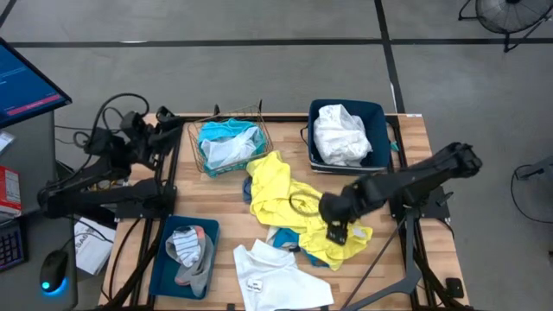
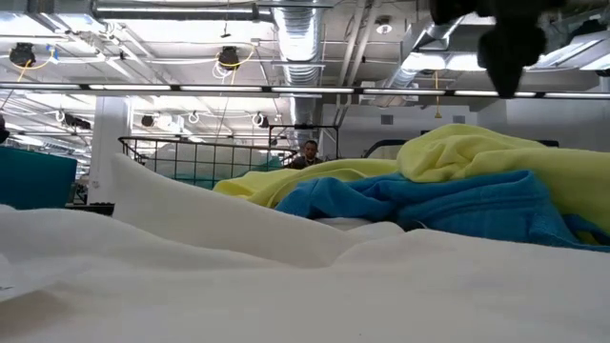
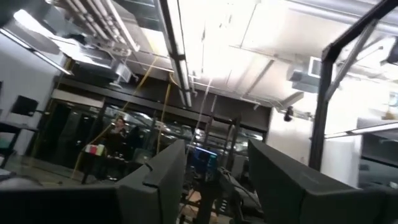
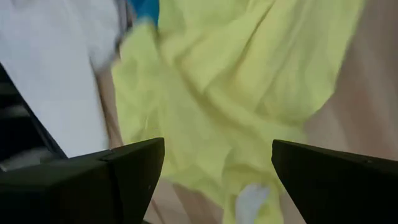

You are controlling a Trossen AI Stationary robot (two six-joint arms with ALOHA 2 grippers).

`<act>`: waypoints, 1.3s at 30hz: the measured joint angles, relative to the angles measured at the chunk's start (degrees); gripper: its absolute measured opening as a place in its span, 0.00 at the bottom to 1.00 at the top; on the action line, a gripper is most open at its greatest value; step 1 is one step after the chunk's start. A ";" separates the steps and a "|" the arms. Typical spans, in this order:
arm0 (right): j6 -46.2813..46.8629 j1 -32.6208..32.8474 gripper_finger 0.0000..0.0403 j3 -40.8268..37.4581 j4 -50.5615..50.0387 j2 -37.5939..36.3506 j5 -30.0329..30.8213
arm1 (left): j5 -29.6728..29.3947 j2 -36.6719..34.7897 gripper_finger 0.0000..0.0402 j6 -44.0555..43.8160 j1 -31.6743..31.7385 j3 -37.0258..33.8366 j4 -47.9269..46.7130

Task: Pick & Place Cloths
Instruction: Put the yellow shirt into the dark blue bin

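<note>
Approach to the yellow cloth
The right gripper is held wide above it; descent and closing are required next

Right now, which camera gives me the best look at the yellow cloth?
The high view: it shows the whole yellow cloth spread mid-table, with the right tool over its near edge. The right wrist view shows only folds close up, the low view its top behind white and blue fabric, the left wrist view nothing.

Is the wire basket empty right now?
No, the wire basket holds teal and white cloths, seen from above.
</note>
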 joint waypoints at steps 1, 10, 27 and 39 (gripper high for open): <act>-0.03 1.19 0.72 -0.02 0.03 0.75 -0.01 | 0.59 0.11 0.41 -0.01 -0.25 0.00 0.15; -2.48 5.75 0.72 0.01 0.52 6.22 7.35 | 1.91 1.20 0.49 -0.06 -0.77 0.00 3.00; -15.09 2.81 0.72 -0.04 4.66 15.19 10.49 | 1.93 1.71 0.53 -0.06 -0.75 0.00 2.88; -16.56 0.43 0.16 -0.13 7.42 17.87 9.66 | 2.86 1.71 0.53 -1.83 -0.75 0.00 2.84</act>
